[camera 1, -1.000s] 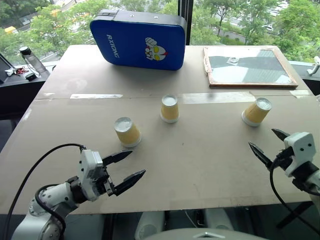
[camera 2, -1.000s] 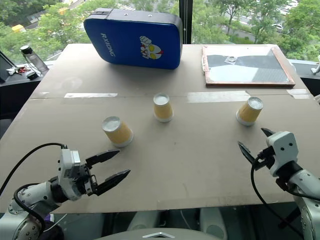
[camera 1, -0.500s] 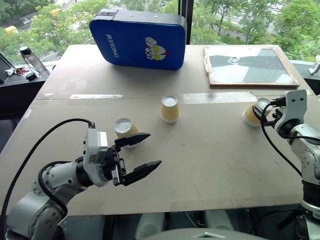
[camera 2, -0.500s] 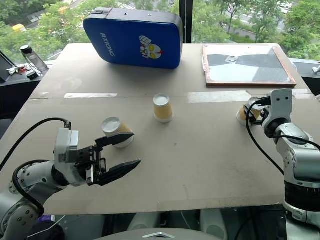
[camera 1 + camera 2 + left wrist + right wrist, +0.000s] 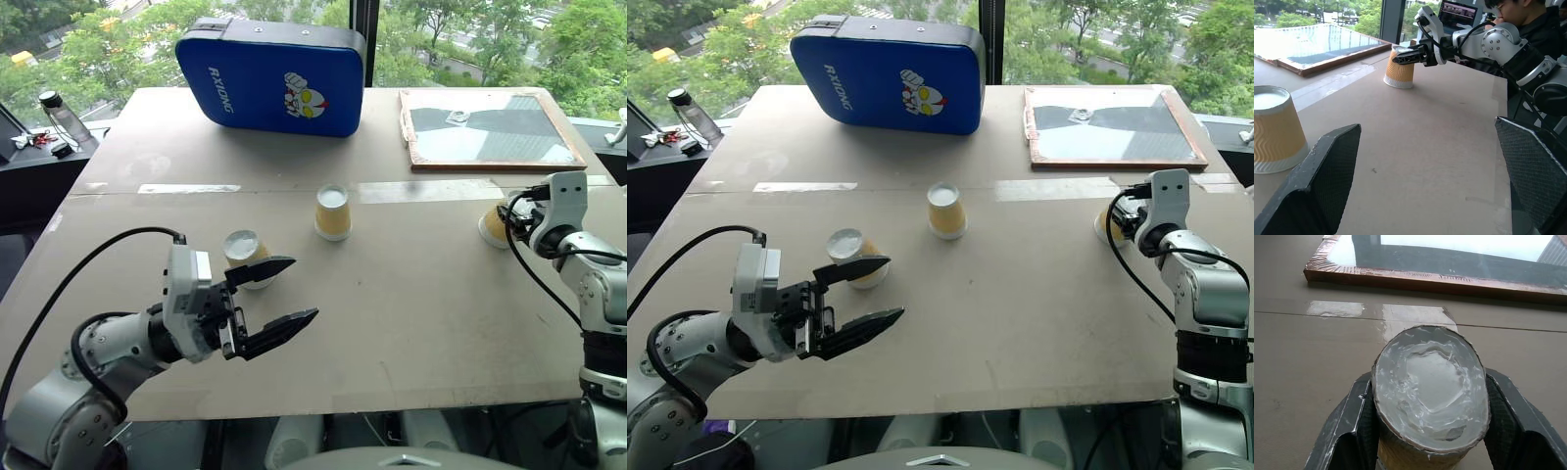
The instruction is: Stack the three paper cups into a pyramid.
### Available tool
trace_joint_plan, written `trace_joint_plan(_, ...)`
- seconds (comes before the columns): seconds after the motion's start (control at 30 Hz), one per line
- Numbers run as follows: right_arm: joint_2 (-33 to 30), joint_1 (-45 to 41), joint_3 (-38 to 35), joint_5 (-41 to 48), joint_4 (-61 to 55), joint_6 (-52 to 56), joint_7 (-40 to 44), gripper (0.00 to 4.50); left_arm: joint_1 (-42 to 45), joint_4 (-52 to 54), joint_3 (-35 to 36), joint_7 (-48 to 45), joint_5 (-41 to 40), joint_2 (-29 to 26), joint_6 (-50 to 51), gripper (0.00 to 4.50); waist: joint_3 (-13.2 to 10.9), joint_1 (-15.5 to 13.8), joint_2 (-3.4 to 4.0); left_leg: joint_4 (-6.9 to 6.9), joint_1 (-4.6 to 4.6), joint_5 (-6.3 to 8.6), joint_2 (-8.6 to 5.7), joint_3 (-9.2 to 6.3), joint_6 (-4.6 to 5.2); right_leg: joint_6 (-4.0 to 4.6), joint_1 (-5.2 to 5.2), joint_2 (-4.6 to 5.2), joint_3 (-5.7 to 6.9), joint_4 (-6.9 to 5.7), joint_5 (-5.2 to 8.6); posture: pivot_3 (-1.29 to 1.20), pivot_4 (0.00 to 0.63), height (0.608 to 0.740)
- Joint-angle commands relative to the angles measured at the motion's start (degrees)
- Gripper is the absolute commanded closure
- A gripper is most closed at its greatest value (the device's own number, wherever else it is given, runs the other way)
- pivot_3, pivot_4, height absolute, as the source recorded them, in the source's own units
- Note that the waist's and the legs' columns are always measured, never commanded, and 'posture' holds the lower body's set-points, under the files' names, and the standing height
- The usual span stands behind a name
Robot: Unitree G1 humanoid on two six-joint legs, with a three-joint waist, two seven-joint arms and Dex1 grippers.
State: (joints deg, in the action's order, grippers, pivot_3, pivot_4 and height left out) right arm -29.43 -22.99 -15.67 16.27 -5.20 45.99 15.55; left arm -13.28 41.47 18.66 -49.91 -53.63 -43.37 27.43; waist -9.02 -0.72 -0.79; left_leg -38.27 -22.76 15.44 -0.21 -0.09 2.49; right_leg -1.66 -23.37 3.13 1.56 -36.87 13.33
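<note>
1. The right gripper (image 5: 1430,450) had closed on the right-hand cup (image 5: 1431,396), one black finger pressed to each side of its yellow-orange wall, the cup standing upside down with its white base up on the brown table (image 5: 421,294).
2. Seen from the left wrist, that cup (image 5: 1399,68) still sat on the table near the far right edge, the right gripper (image 5: 1400,58) reaching in level and clasping it near the top.
3. The left gripper (image 5: 279,304) hovered above the near left part of the table with its two black fingers spread wide, holding nothing.
4. The left cup (image 5: 247,257) stood upside down just beyond the left gripper's upper finger, which partly overlapped it in the head views; whether the two touched could not be told.
5. The middle cup (image 5: 333,212) stood upside down farther out, ahead and to the right of the left gripper, well apart from both grippers.
6. No cup rested on another; all three stood singly on the table.
7. Beyond the cups, a blue case (image 5: 271,76) lay at the far side of the table, and a wood-framed panel (image 5: 485,129) lay ahead of the right gripper.
8. A person (image 5: 1528,24) in dark clothes showed behind the right arm in the left wrist view.
</note>
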Motion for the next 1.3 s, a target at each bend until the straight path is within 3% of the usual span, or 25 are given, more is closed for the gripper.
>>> trace_joint_plan(0.03, -2.4, 0.7, -1.5, 2.2, -4.8, -1.0, 3.6, 2.51, -1.0, 2.5, 1.6, -0.8, -0.7, -0.1, -1.1, 0.00, 0.0, 0.0, 0.01, 0.00, 0.00, 0.00, 0.00, 0.00, 0.00, 0.00, 0.00, 0.00, 0.00, 0.00, 0.00, 0.00, 0.150, 0.740)
trace_joint_plan(0.23, -5.8, 4.9, 4.0, 7.5, -18.3, -1.4, 14.0, 2.51, -1.5, 1.4, 0.0, -4.5, 1.5, 2.1, -5.4, 0.00, -0.1, 0.0, 0.11, 0.01, 0.00, 0.00, 0.04, 0.00, 0.01, 0.00, 0.00, 0.00, -0.01, 0.01, 0.00, 0.00, 0.150, 0.740)
trace_joint_plan(0.47, -4.1, 6.2, 13.9, 9.6, -28.5, -0.7, 15.9, 2.51, -5.9, -3.1, 3.7, -12.0, 2.0, 2.3, -9.1, 0.00, -0.1, 0.2, 0.10, 0.01, 0.04, 0.01, 0.23, 0.01, 0.00, 0.04, -0.01, -0.13, 0.03, 0.01, 0.02, 0.00, 0.150, 0.740)
trace_joint_plan(0.6, -1.8, 5.8, 19.6, 6.4, -27.3, -2.7, 14.2, 2.51, -9.5, -3.9, 5.9, -14.7, 1.2, 1.8, -8.8, 0.00, -0.1, -0.1, 0.06, -0.02, 0.02, 0.01, 0.23, 0.02, 0.00, 0.22, -0.02, -0.12, 0.04, 0.03, 0.13, 0.00, 0.150, 0.740)
trace_joint_plan(1.2, 0.7, 2.5, 27.4, -0.9, -18.0, -4.3, 14.2, 2.51, -12.6, -1.2, 8.1, -11.6, 0.6, 3.7, -8.6, 0.00, 0.0, 0.0, 0.01, -0.03, 0.00, 0.01, 0.26, 0.04, -0.01, 0.25, -0.04, -0.11, 0.03, 0.04, 0.12, 0.00, 0.150, 0.740)
trace_joint_plan(1.23, 0.7, 2.9, 27.3, -1.0, -17.3, -4.1, 14.2, 1.48, -12.6, -1.3, 8.2, -11.6, 0.7, 3.8, -8.7, 0.00, 0.0, 0.0, 0.02, -0.03, 0.00, 0.01, 0.26, 0.05, -0.01, 0.25, -0.04, -0.11, 0.03, 0.04, 0.12, 0.00, 0.150, 0.740)
trace_joint_plan(1.27, 0.8, 3.1, 27.0, -1.0, -16.9, -4.1, 14.3, 1.19, -12.4, -1.4, 8.2, -11.5, 0.7, 3.9, -8.7, 0.00, 0.0, 0.0, 0.02, -0.03, 0.00, 0.01, 0.26, 0.05, -0.01, 0.25, -0.04, -0.11, 0.03, 0.04, 0.12, 0.00, 0.150, 0.740)
trace_joint_plan(1.3, 0.6, 3.1, 26.8, -0.9, -16.9, -4.1, 14.7, 0.64, -12.6, -1.6, 8.4, -11.6, 0.7, 3.9, -8.7, 0.00, 0.0, 0.0, 0.02, -0.03, 0.00, 0.01, 0.25, 0.06, -0.01, 0.25, -0.04, -0.10, 0.02, 0.04, 0.12, 0.00, 0.150, 0.740)
